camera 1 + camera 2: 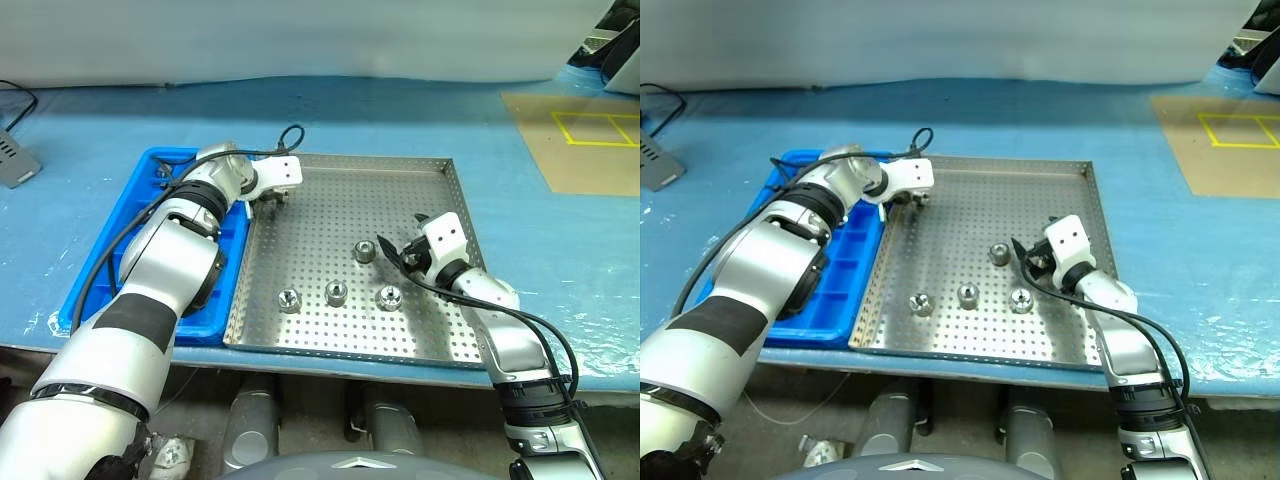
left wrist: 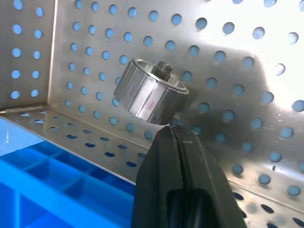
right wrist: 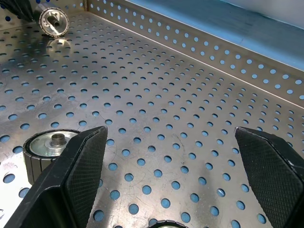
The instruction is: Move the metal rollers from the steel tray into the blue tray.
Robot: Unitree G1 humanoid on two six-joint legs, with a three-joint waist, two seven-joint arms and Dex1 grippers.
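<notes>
**L tool pinched shut at roller, far-left corner of steel tray**

We've got the steel tray (image 1: 440,330) sitting on the blue desk (image 1: 560,260), blue tray (image 1: 95,280) touching its left rim.

L tool (image 1: 270,203) is down at the far-left corner of the steel tray, just inside the rim next to the blue tray. Left wrist view: fingers (image 2: 161,166) pressed flat together, no gap between them. Tips sit right at the underside of a tilted roller (image 2: 151,90). Roller leans up off the perforated floor, knurled side toward the cam, hub pointing up and to the right. We can't tell whether the tips actually grip an edge of it or just touch it; nothing sits between the pads as far as we see.

R tool (image 1: 397,252) hovers low over the mid-right of the steel tray, pointing across toward the left. Right wrist view: fingers (image 3: 71,175) spread wide, released, nothing between them. One roller (image 3: 50,147) stands upright just beside its one finger, apart from it.

4 more rollers in the steel tray, head view:
- one (image 1: 366,251) mid-tray, just left of R tool
- row of three nearer the front rim: (image 1: 290,299), (image 1: 337,293), (image 1: 389,296)

All four upright, well apart from each other. Blue tray cells we can see hold no rollers; L arm covers much of it.
</notes>
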